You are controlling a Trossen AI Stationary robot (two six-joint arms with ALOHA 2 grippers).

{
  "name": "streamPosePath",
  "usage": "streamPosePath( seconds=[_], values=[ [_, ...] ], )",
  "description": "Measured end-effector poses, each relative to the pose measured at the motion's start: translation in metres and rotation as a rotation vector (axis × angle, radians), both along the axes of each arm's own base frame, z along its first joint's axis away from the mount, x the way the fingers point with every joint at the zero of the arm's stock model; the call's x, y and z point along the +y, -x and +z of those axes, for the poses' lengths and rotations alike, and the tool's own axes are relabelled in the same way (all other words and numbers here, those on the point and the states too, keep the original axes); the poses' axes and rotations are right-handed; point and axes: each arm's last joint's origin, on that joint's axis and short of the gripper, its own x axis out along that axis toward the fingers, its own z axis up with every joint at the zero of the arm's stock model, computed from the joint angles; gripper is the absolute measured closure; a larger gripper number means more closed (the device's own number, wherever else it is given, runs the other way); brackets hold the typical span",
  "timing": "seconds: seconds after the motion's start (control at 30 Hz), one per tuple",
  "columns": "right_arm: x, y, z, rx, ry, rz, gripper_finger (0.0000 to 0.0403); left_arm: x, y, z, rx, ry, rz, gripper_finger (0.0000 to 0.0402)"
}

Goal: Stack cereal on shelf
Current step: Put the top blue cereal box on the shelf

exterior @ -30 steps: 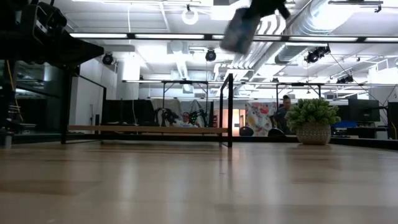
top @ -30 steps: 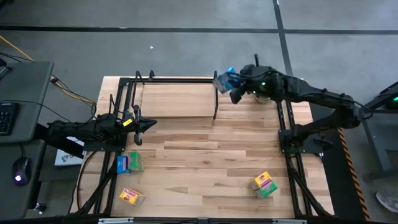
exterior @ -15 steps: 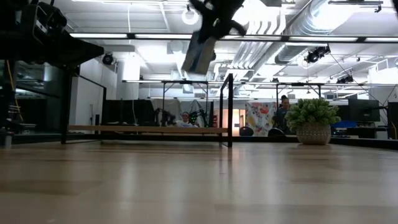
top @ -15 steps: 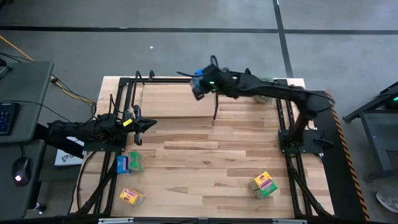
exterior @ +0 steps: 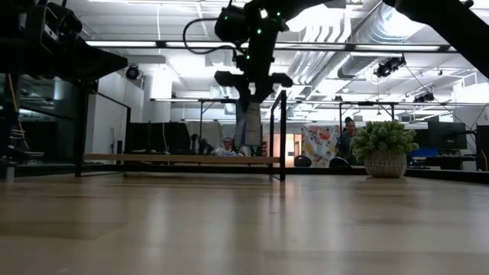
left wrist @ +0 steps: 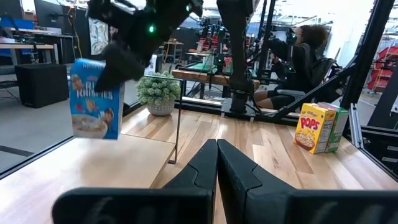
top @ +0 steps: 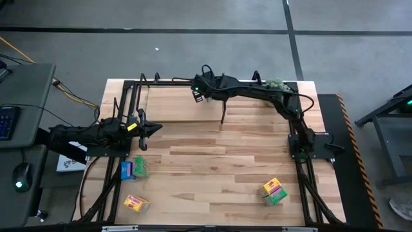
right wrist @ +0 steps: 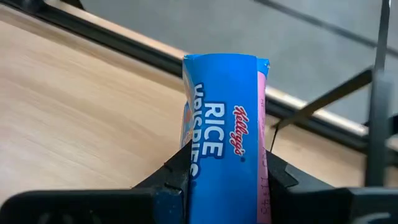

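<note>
Right gripper (right wrist: 224, 171) clamped on a blue cereal box (right wrist: 225, 124), held upright above the shelf (top: 180, 103) board — not yet resting on it. Left gripper (left wrist: 216, 149), fingers together, waits at the table's (top: 219, 167) left edge.

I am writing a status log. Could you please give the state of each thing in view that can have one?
Right gripper: shut on blue cereal box, held above the shelf.
Left gripper: shut, empty, at the table's left.
Yellow and green boxes: on the table, not shelved.
Boxes near the left arm: on the table.
</note>
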Motion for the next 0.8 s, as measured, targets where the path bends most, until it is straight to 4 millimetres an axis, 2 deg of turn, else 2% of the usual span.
streamPosePath(
  seconds=[0.1,0.57,0.8],
  values=[
    [-0.0007,-0.0015,-0.0062,-0.011,-0.014,-0.037,0.0304,0.0000,0.0000,0.0000,0.000,0.000,0.000,0.0398],
    [-0.0055,0.0053,-0.0112,-0.035,-0.027,-0.194,0.0304,0.0000,0.0000,0.0000,0.000,0.000,0.000,0.0398],
    [-0.0054,0.0043,-0.0110,-0.024,-0.028,-0.163,0.0304,0.0000,0.0000,0.0000,0.000,0.000,0.000,0.0398]
  ],
)
